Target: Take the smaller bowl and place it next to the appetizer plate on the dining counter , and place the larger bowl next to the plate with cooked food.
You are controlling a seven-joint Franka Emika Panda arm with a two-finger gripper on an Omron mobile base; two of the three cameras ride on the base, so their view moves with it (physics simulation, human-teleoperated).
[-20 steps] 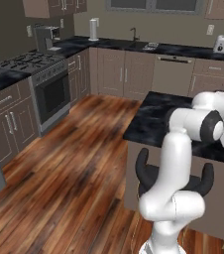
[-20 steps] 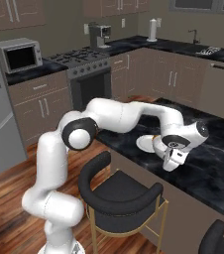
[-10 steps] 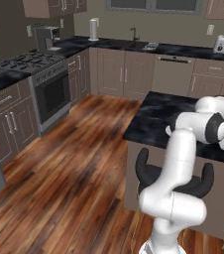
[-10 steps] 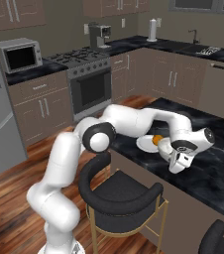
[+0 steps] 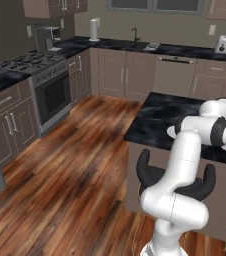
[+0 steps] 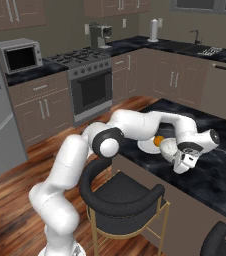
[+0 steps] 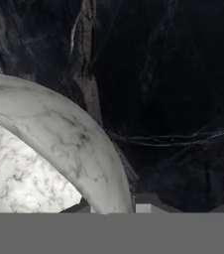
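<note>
The smaller bowl, pale grey-white and marbled, sits at the right edge of the appetizer plate, a small white plate with an orange morsel. Both are over the near part of the dining counter. My gripper is shut on the bowl's rim. In the hand view the bowl's rim curves down to my gripper above the black veined dining counter top. I cannot tell whether the bowl's foot touches the top. The larger bowl and the plate with cooked food are out of view.
A black bar stool stands against the island's near side, just under my arm. The same stool shows behind my arm's base. A stove and cabinet counters line the far walls. Wooden floor lies between them and the island.
My arm's elbow has swung right, over the counter's edge. The hand with the bowl has shifted slightly right and down beside the white plate.
</note>
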